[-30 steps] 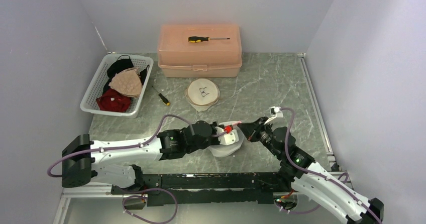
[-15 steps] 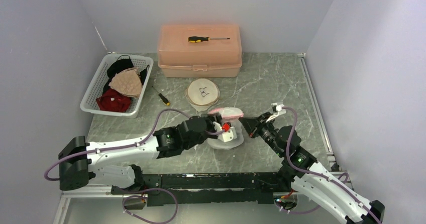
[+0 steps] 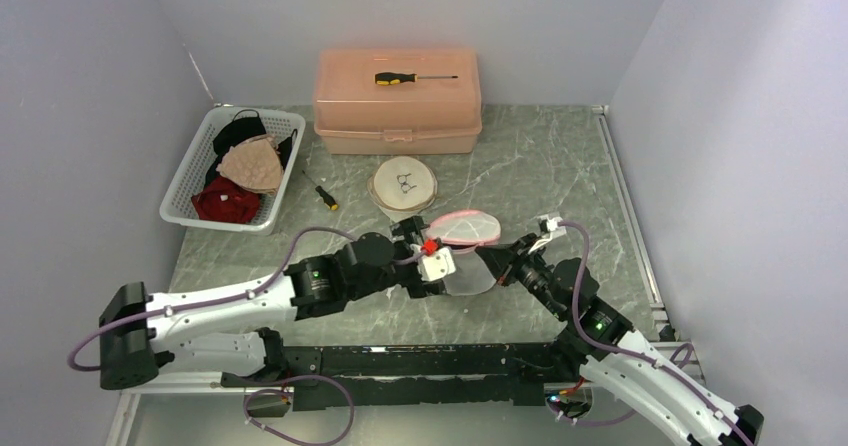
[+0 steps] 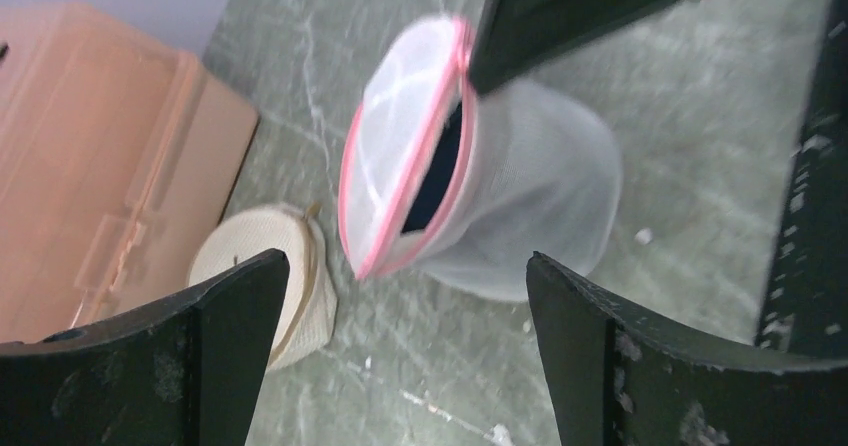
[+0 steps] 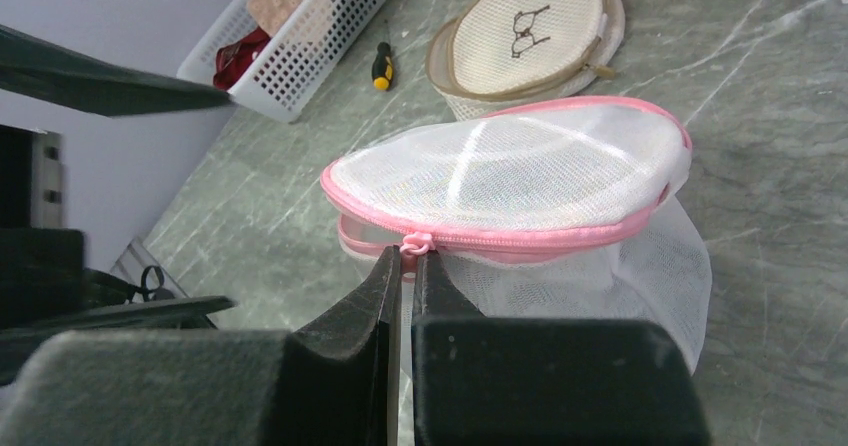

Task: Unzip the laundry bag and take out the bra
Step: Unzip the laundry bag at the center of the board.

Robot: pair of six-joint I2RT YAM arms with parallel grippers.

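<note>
Green-grey, white-veined marbled surface (image 3: 540, 156) enclosed by a plain pale lavender back wall (image 3: 400, 6), left wall (image 3: 80, 116) and right wall (image 3: 740, 166), with a metal rail (image 3: 628, 201) along its right edge, under soft, even light.

The only sign to be seen is a small dark outline drawing of a bra (image 5: 530, 27), printed in the middle of the round beige mesh pouch (image 3: 386, 190). No words, brands or numbers can be read.
</note>
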